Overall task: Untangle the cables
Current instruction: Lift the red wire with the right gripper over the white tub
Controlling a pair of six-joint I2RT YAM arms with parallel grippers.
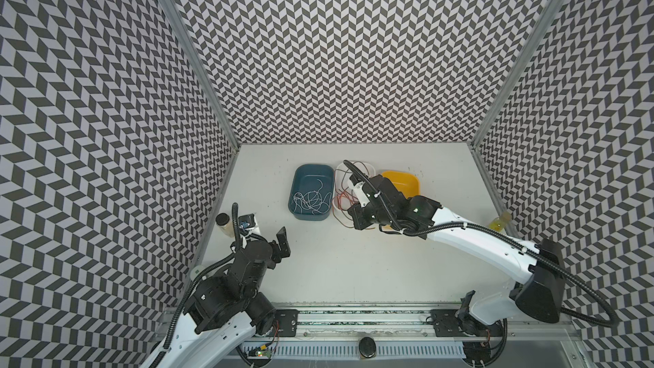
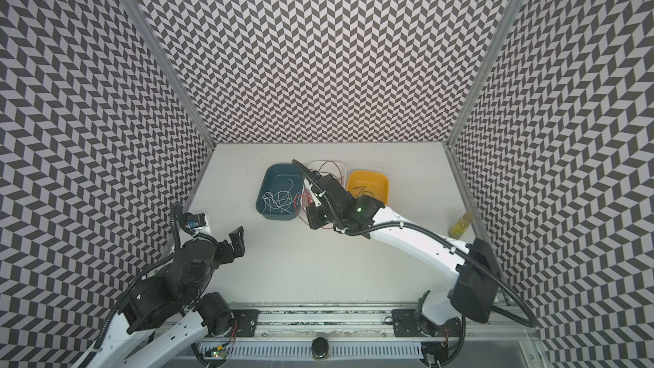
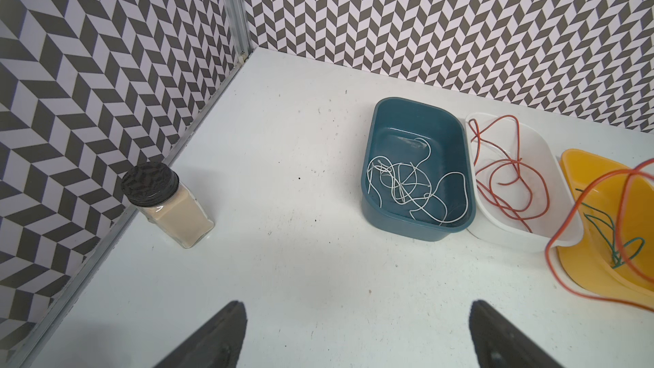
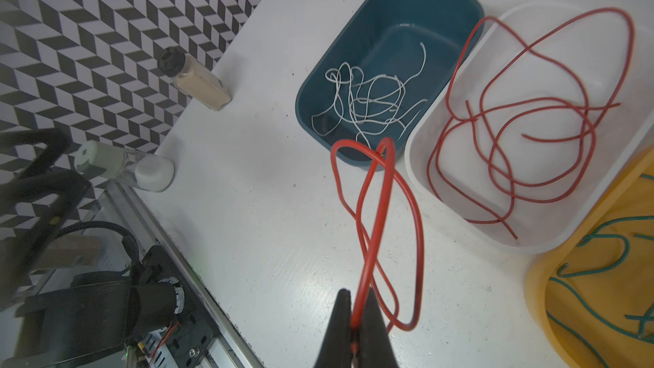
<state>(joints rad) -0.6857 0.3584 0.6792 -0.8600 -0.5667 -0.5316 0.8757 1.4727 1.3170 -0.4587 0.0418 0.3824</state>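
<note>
Right wrist — red cable [image 4: 365,224] along hand [image 4: 356,304]

red cable [image 4: 358,277], blue tub [image 3: 407,224], grey-white chevron walls [image 1: 354,47]

Top views look down from overhead; closer wrist views share the blue tub [image 3: 407,228].

I work in a robotics lab test cell. Chevron-patterned panels [image 1: 354,65] wall me in on the left, right and far sides, joined at the corners by bare aluminium posts [image 1: 193,54]. The white tabletop [image 1: 336,263] is scuffed. Along its near edge runs a metal rail [image 1: 361,320] with black mounting plates [image 1: 287,325] bolted on.
</note>
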